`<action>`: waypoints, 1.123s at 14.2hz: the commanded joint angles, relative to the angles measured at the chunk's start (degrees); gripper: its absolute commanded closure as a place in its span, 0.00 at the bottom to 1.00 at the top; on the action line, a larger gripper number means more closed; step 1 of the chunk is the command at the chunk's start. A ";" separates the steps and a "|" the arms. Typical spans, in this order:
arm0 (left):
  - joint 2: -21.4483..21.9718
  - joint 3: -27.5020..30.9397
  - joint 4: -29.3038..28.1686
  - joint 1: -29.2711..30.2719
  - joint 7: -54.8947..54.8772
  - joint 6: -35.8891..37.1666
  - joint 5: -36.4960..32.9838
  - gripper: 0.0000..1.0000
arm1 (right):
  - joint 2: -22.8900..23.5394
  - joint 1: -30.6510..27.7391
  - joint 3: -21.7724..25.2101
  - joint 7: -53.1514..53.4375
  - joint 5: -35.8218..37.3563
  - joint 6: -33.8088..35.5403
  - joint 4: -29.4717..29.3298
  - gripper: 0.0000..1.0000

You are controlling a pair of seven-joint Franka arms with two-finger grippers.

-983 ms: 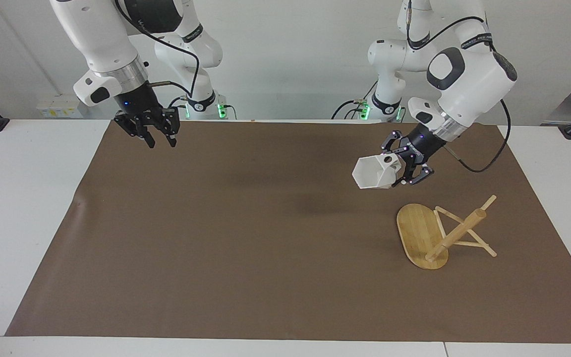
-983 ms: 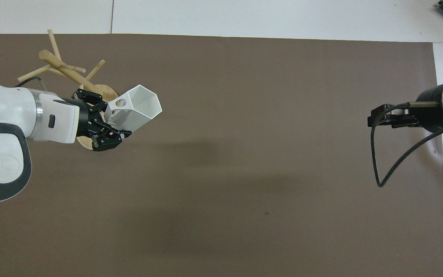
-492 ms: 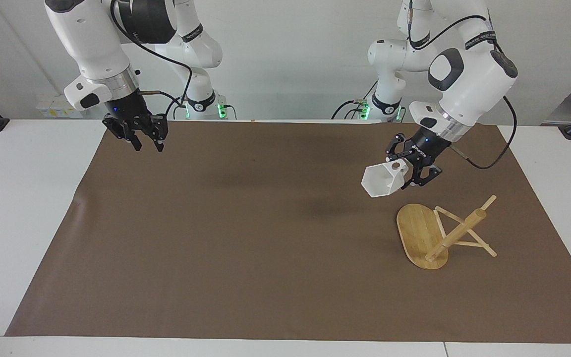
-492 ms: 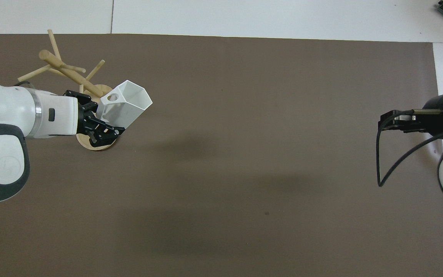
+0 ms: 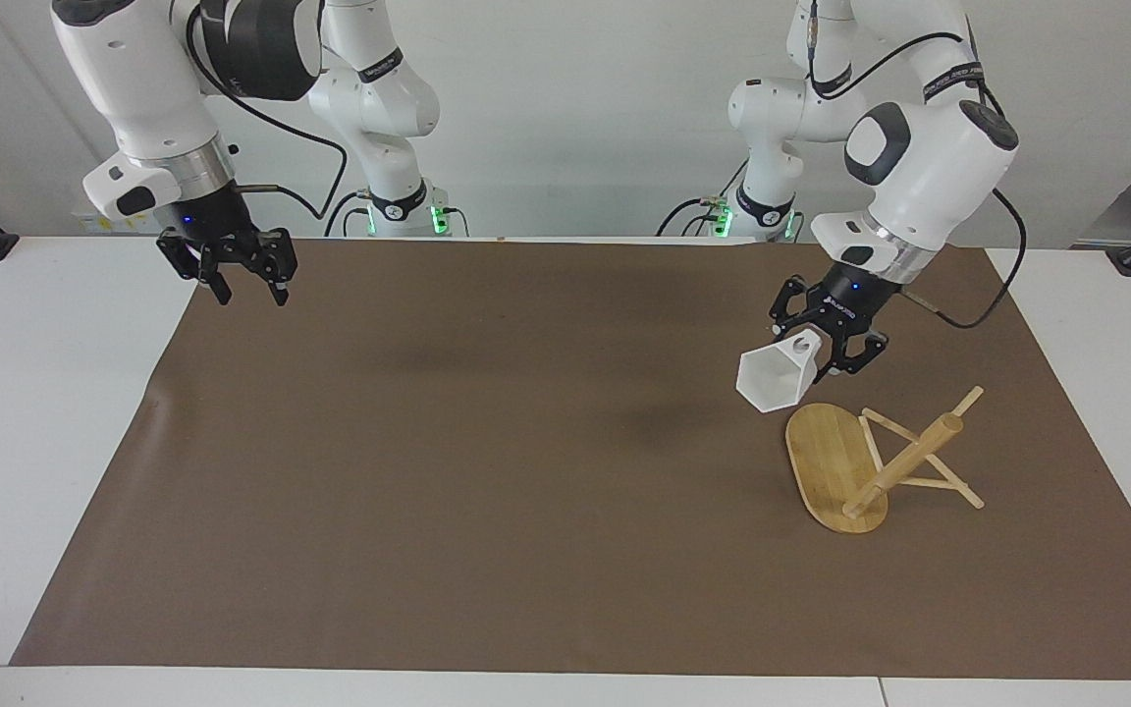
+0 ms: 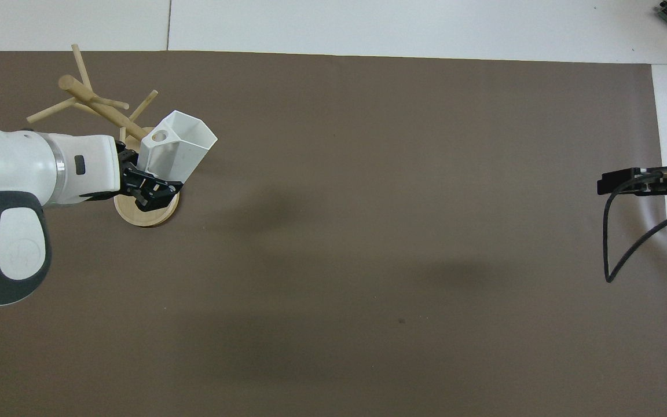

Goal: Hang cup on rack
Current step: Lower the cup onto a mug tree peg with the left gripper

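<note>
The cup (image 5: 777,377) is up in the air, held by the left gripper (image 5: 826,353) over the brown mat (image 5: 487,471), just above the edge of the rack's oval base that lies nearer the robots. It is tipped on its side, its hexagonal mouth turned away from the gripper, the flat handle with its round hole uppermost. The left gripper's fingers (image 6: 157,191) are clamped on the cup at its handle end. The left arm comes from its base at its own end of the counter (image 5: 45,422), its white forearm slanting down and toward the middle of the mat, the wrist bent so that the gripper points down at an angle toward the rack.

The rack (image 5: 870,462) stands on the mat toward the left arm's end, not touching the cup; its post and thin pegs are free.

The right gripper (image 5: 249,285) hangs above the mat's edge at the right arm's end, close to the robots' side of the counter, pointing straight down from an upright wrist. Its fingers stand apart with nothing between them, and this arm is moving away toward its own end of the counter.
</note>
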State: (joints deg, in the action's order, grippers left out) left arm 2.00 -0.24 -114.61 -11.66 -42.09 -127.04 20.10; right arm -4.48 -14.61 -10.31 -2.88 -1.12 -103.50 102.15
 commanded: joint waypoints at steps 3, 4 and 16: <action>-1.03 -0.20 -1.23 0.23 7.10 -4.43 -1.46 1.00 | -1.50 5.72 6.95 -0.72 0.85 1.02 1.65 0.00; -1.38 -0.20 -1.23 0.24 7.46 -5.57 -1.46 1.00 | -1.50 7.56 9.40 -0.72 0.85 0.93 1.56 0.00; -4.11 -0.20 -0.70 1.29 17.65 -9.89 -1.46 1.00 | 0.17 17.95 17.87 -0.90 2.88 9.27 -5.02 0.00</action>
State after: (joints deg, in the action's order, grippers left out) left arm -2.14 -0.05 -115.06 -10.84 -26.81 -135.19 19.79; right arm -4.67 2.36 7.32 -2.98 1.46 -97.61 99.87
